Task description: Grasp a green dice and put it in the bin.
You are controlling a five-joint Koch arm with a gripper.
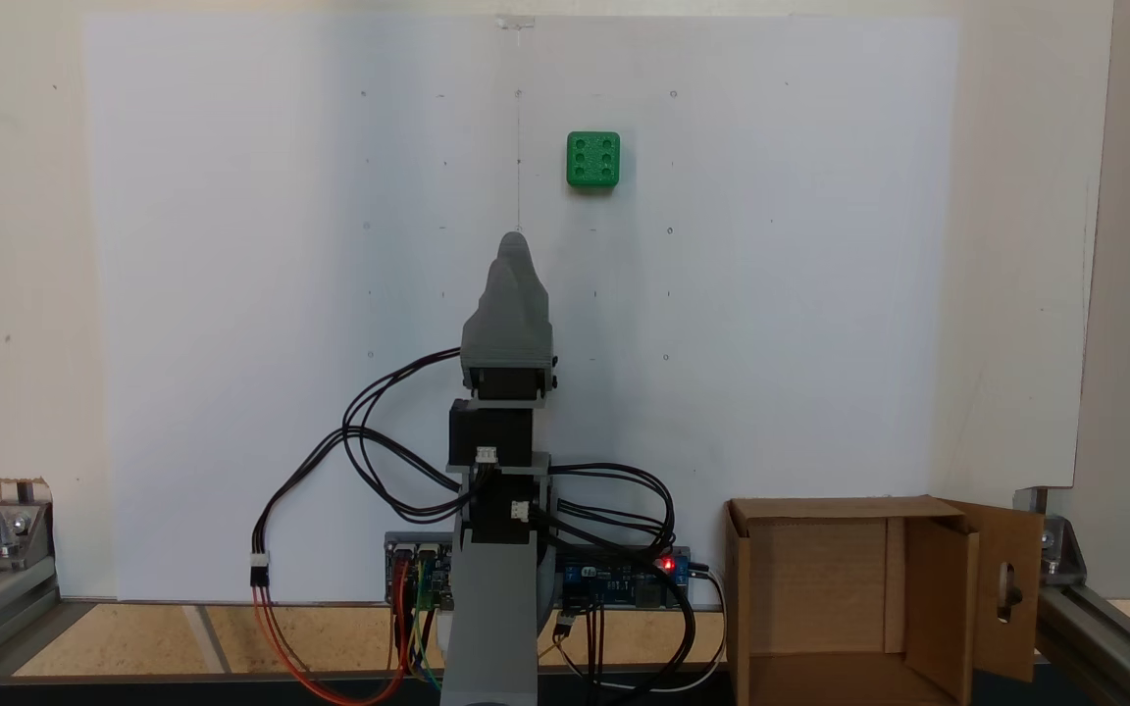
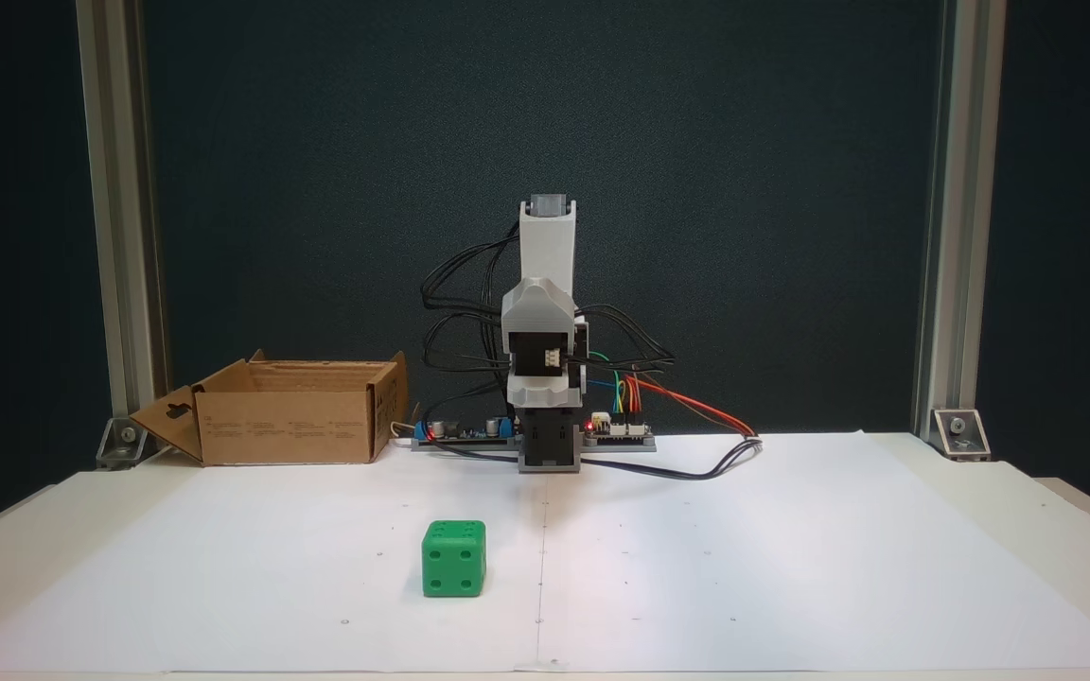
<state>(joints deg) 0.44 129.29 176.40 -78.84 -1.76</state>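
Green dice point(image 1: 592, 160) sits free on table point(image 1: 231, 294), likely light, stiff, slick plastic: grip opposite flat faces; claw point(image 1: 516, 245) state can't tell, folded.

No words or brand names can be made out anywhere. The green dice point(image 1: 592, 160) shows 6 pips on its top face from above and 4 on its near side face point(image 2: 453, 559). The bin point(image 2: 291, 426) carries rows of small dark print on its long side, too tiny to read.
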